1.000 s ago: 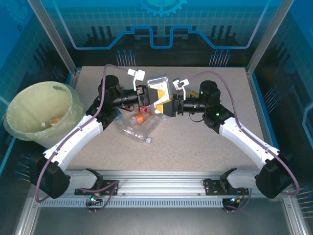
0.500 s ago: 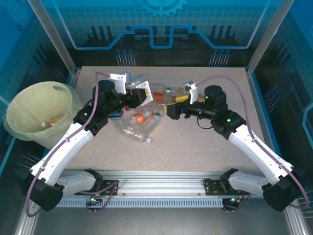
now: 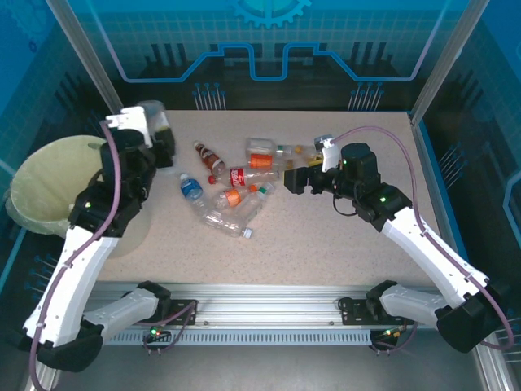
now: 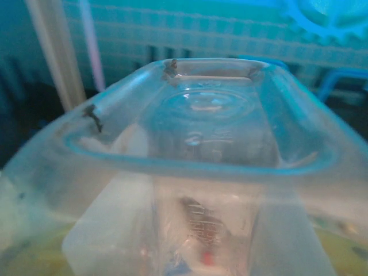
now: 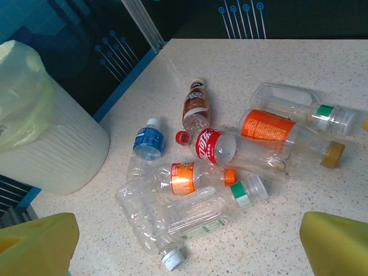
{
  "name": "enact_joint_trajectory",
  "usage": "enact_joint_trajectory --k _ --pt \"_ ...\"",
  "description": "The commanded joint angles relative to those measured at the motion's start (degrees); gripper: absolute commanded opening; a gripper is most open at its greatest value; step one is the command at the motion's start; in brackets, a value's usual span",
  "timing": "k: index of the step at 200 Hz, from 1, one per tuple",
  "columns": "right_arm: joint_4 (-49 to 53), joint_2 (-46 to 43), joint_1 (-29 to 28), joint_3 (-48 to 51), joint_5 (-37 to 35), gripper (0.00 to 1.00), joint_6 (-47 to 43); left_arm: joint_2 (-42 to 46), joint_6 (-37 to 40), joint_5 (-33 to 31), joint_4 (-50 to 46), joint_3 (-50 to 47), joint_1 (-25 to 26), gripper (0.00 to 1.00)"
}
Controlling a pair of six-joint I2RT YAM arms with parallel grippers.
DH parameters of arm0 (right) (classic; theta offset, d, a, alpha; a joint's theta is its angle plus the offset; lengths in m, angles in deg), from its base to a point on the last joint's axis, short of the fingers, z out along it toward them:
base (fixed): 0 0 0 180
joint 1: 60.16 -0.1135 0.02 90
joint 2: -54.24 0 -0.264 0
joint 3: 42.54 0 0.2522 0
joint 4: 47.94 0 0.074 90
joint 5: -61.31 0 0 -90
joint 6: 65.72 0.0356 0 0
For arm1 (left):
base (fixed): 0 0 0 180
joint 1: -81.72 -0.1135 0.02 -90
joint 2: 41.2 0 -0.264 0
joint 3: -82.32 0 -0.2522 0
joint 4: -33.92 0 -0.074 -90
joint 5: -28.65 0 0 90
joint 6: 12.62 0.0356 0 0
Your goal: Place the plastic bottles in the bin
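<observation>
My left gripper (image 3: 155, 124) is shut on a clear squarish plastic bottle (image 4: 207, 132), held up at the table's back left corner just right of the bin (image 3: 45, 183). The bin is a pale yellow-green bucket with a bag liner, also in the right wrist view (image 5: 46, 138). Several plastic bottles lie in a loose pile mid-table: a red-label one (image 5: 215, 146), an orange-label one (image 5: 267, 127), a blue-label one (image 5: 148, 142), a brown-label one (image 5: 196, 103) and a clear one with a white cap (image 5: 144, 221). My right gripper (image 3: 297, 179) is open, its yellow fingers (image 5: 37, 241) apart, just right of the pile.
A metal frame post (image 3: 85, 57) and blue panel walls enclose the table. The table's left edge (image 5: 123, 95) runs beside the bin. Bare tabletop (image 3: 326, 236) stretches in front of and to the right of the pile.
My left arm has swung from the pile to the back left corner beside the bin, carrying the clear bottle. My right gripper has opened and drawn back slightly to the right.
</observation>
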Motion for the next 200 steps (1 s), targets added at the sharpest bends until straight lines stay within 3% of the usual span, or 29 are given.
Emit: enact_joint_trajectory --k 1,27,63,125,142,177,200 --pt "0.6 -0.1 0.8 -0.9 -0.8 1.0 0.4 2.0 3.5 -5.8 1.0 1.8 -5.5 0.47" --pt "1.4 0.0 1.3 -1.1 -1.8 1.0 1.0 2.3 3.5 -6.4 2.7 2.0 -13.1 0.47" --pt "1.6 -0.8 2.4 -1.0 -1.9 1.0 1.2 1.8 -1.3 -4.0 3.0 0.4 -27.2 0.47" --pt "3.0 -1.8 3.5 -1.5 -0.9 1.0 0.5 -4.2 -14.6 17.8 1.6 -3.3 -51.4 0.46" --pt "3.4 -2.0 3.7 -1.5 -0.9 1.0 0.3 -6.1 -18.2 20.9 1.2 -4.2 -54.7 0.48" --pt "3.7 -2.5 3.8 -1.5 -0.7 1.0 0.0 -8.5 -24.5 20.4 1.3 -6.0 -57.4 0.52" --pt "3.9 -2.5 3.8 -1.5 -0.4 1.0 -0.2 -10.1 -30.2 24.9 2.1 -7.4 -60.2 0.54"
